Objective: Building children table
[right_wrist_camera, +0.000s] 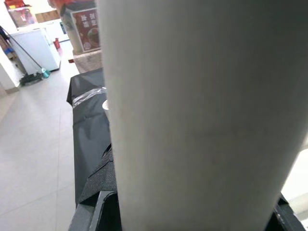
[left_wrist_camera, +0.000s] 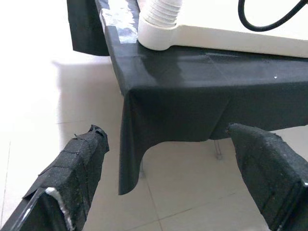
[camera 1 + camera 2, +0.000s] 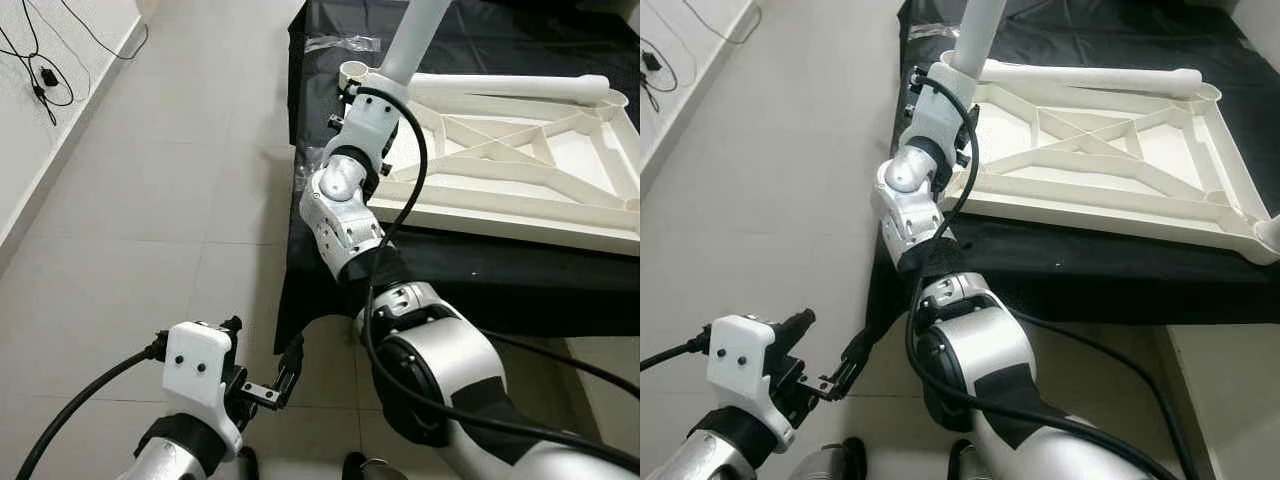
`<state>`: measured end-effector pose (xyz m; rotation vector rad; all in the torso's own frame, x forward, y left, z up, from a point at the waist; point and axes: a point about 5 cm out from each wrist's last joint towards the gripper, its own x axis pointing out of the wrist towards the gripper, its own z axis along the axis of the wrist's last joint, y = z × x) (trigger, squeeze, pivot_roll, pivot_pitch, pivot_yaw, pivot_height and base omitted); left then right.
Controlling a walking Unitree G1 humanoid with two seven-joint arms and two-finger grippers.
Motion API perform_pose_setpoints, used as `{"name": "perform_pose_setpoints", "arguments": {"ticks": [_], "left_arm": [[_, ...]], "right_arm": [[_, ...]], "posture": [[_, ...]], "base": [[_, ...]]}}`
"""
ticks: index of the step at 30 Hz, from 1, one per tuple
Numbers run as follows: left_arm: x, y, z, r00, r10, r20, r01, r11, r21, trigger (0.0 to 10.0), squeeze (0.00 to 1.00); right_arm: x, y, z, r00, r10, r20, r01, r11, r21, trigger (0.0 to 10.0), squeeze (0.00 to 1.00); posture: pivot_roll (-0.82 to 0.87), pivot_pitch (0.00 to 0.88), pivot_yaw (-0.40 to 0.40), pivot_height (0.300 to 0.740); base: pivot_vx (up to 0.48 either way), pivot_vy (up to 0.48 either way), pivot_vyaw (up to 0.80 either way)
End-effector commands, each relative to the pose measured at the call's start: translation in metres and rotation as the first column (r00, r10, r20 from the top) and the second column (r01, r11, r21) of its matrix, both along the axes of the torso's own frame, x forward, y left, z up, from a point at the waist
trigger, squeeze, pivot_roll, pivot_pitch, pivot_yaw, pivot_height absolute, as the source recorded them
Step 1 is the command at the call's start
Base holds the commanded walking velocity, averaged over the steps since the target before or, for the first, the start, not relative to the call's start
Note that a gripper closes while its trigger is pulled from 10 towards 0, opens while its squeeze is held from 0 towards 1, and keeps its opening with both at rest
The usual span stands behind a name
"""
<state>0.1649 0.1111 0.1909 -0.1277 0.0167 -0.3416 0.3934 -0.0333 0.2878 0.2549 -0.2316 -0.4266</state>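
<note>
1. The right arm reaches up and forward over the worktop point(image 3: 470, 285), which is draped in black cloth. Its right tool point(image 3: 372, 92) is clamped around a white table leg point(image 3: 412, 40) standing upright at the near-left corner of the upturned white tabletop point(image 3: 520, 165).
2. The left arm is bent low beside the worktop's left edge. Its left tool point(image 3: 285, 375) hangs over the floor point(image 3: 150, 200) with its fingers point(image 2: 77, 163) spread, holding nothing.
3. The leg's upper end is cut off at the top of the head views. The right tool's fingertips are hidden behind the leg.
4. A second white leg point(image 3: 500, 88) lies along the tabletop's far edge.
5. The left wrist view shows the leg's ribbed end in the socket point(image 2: 159, 19) at the tabletop's corner. The right wrist view shows the leg up close, blurred.
</note>
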Motion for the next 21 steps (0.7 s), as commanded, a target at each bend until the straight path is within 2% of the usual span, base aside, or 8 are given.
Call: {"name": "perform_pose_setpoints", "arguments": {"ticks": [1, 5, 12, 16, 21], "left_arm": [[0.001, -0.001, -0.004, 1.000, -0.007, -0.018, 0.007, 1.000, -0.002, 10.0, 0.00], [0.002, 0.001, -0.005, 1.000, -0.002, -0.015, 0.002, 1.000, 0.001, 10.0, 0.00], [0.007, -0.004, -0.005, 1.000, -0.015, -0.001, 0.015, 1.000, -0.010, 10.0, 0.00], [0.010, -0.003, -0.004, 1.000, -0.021, 0.008, 0.021, 1.000, -0.004, 10.0, 0.00], [0.013, -0.002, -0.003, 1.000, -0.019, 0.017, 0.019, 1.000, 0.000, 10.0, 0.00]], "right_arm": [[0.001, -0.009, -0.058, 0.974, -0.018, -0.224, 0.015, 1.000, -0.015, 10.0, 0.00], [0.000, -0.002, -0.057, 0.977, 0.045, -0.208, -0.047, 0.999, -0.004, 10.0, 0.00], [0.002, -0.005, -0.052, 0.982, 0.056, -0.183, -0.061, 0.998, -0.025, 10.0, 0.00], [0.002, -0.009, -0.050, 0.984, 0.023, -0.179, -0.026, 1.000, -0.016, 10.0, 0.00], [0.000, -0.003, -0.052, 0.985, 0.064, -0.160, -0.071, 0.997, -0.036, 10.0, 0.00]], "posture": [[0.12, 0.317, -0.046, 0.740], [0.10, 0.306, -0.041, 0.740], [0.09, 0.297, -0.041, 0.740], [0.07, 0.290, -0.027, 0.740], [0.09, 0.280, -0.043, 0.740]], "base": [[0.000, 0.000, 0.00], [0.000, 0.000, 0.00], [0.000, 0.000, 0.00], [0.000, 0.000, 0.00], [0.000, 0.000, 0.00]]}}
